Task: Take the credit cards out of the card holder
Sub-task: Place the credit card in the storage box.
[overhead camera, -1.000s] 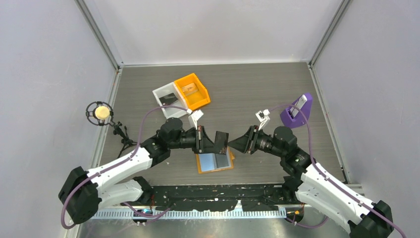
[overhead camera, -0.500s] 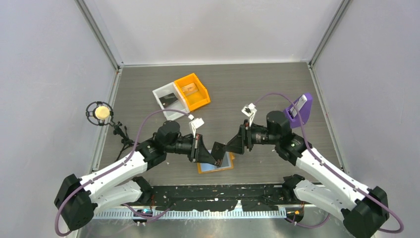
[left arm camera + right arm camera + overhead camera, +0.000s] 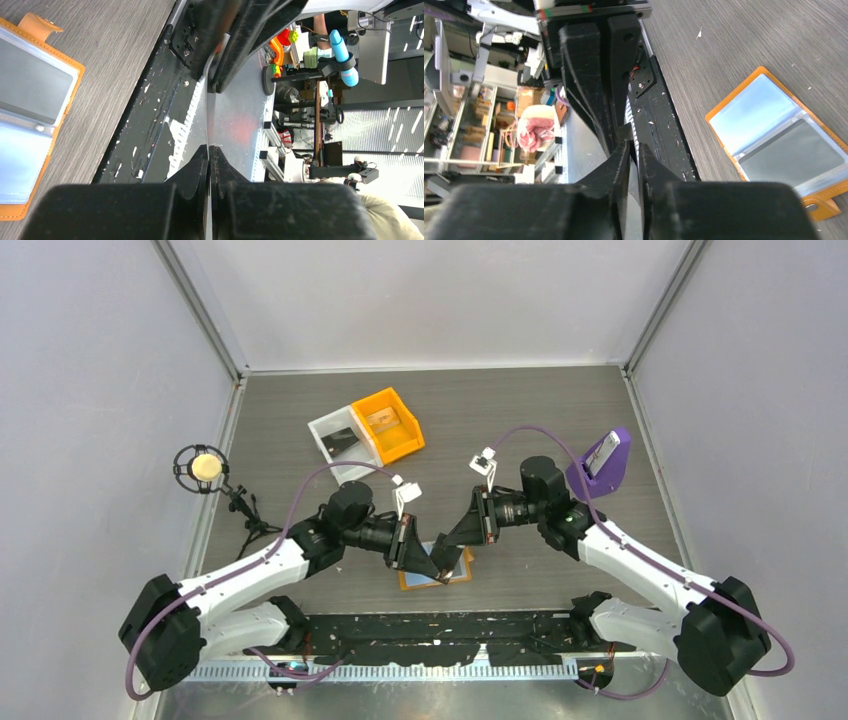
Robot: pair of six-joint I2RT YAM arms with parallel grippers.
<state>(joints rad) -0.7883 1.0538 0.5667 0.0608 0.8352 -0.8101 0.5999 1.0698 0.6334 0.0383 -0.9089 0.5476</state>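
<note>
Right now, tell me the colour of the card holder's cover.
The card holder has an orange cover; the right wrist view shows it best.

A robotics lab is indicated: the table (image 3: pixel 500 410) is enclosed by pale panels (image 3: pixel 430 300) on aluminium posts (image 3: pixel 200 310), and cluttered equipment racks (image 3: pixel 469 125) are seen beyond.

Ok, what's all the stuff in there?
small flat orange card holder, light blue pockets: one, orange, open, near table edge
thin dark card: one, black, edge-on between both grippers
orange plastic bin: one, orange, at the back, just left of centre
white plastic bin: one, white, beside the orange bin
purple wedge-shaped stand: one, purple, far right
yellow ball in black ring: one, left edge
grey wood-grain table: one, grey
left gripper: one, black, shut on the card
right gripper: one, black, around the card, grip unclear
</note>
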